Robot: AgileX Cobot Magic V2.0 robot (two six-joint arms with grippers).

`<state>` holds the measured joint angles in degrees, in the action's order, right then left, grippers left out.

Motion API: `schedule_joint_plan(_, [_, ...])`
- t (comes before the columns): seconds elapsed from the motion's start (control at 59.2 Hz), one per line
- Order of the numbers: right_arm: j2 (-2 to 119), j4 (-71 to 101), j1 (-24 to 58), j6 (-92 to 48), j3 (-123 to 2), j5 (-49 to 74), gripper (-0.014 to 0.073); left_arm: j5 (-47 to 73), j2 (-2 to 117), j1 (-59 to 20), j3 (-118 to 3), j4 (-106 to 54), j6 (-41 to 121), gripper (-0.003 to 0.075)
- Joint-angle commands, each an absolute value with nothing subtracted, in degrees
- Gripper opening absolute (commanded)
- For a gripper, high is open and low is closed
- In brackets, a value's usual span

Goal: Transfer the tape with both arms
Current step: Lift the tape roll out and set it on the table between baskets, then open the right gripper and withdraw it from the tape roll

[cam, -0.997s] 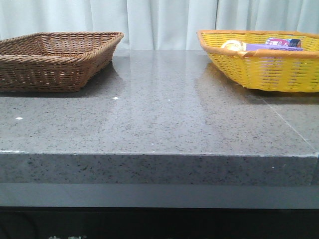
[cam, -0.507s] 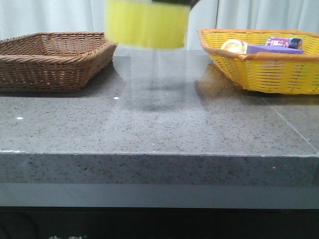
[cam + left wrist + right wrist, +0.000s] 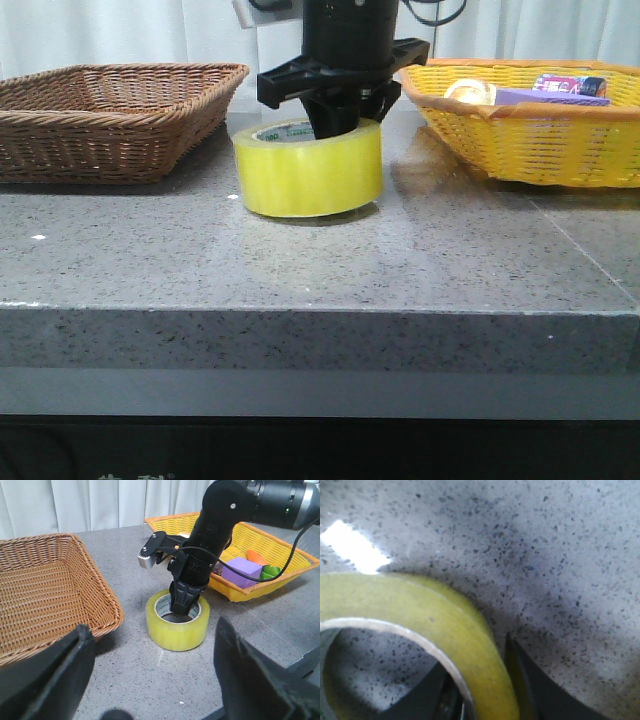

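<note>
1. Table (image 3: 320, 260) — grey speckled stone slab; it carries both baskets and the tape.
2. Brown wicker basket (image 3: 105, 115) — stands at the left side of the table, well apart from the tape.
3. Yellow wicker basket (image 3: 530, 125) — stands at the right side; it holds a purple block (image 3: 241, 570), an orange and a green item, and a small pale roll (image 3: 468, 92).
4. Right gripper (image 3: 340, 118) — black arm coming down from above between the baskets; one finger sits inside the core and one against the outer wall, clamped on the roll's wall.
5. Tape (image 3: 308, 168) — wide yellow roll, held slightly tilted on the table between the two baskets, its white core facing up.
6. Left gripper (image 3: 150, 680) — fingers spread wide, holding nothing, well apart from the tape.
</note>
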<state>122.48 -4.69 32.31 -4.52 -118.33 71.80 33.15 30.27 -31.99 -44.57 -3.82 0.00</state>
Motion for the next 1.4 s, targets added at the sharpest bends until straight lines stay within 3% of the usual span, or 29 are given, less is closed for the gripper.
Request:
schedule_joint_plan(0.0, [118.35,-5.26,32.19,-5.03,-120.23,71.15,0.0291,28.41,30.81,-32.45,-46.13,-4.52,-0.54,0.0491])
schedule_joint_plan(0.135, [117.62,-4.88,32.19,-3.99,-121.94,71.73,0.0422,28.41,30.81,-32.45,-46.13,-4.52,-0.54,0.0491])
schedule_joint_plan(0.574, [102.17,4.11,29.26,-1.09,-119.78,69.87,0.0413,28.41,30.81,-32.45,-46.13,-4.52,-0.54,0.0491])
schedule_joint_plan(1.385, [52.2,10.07,27.27,-0.49,-58.53,28.13,0.0413,28.41,30.81,-32.45,-46.13,-4.52,-0.54,0.0491])
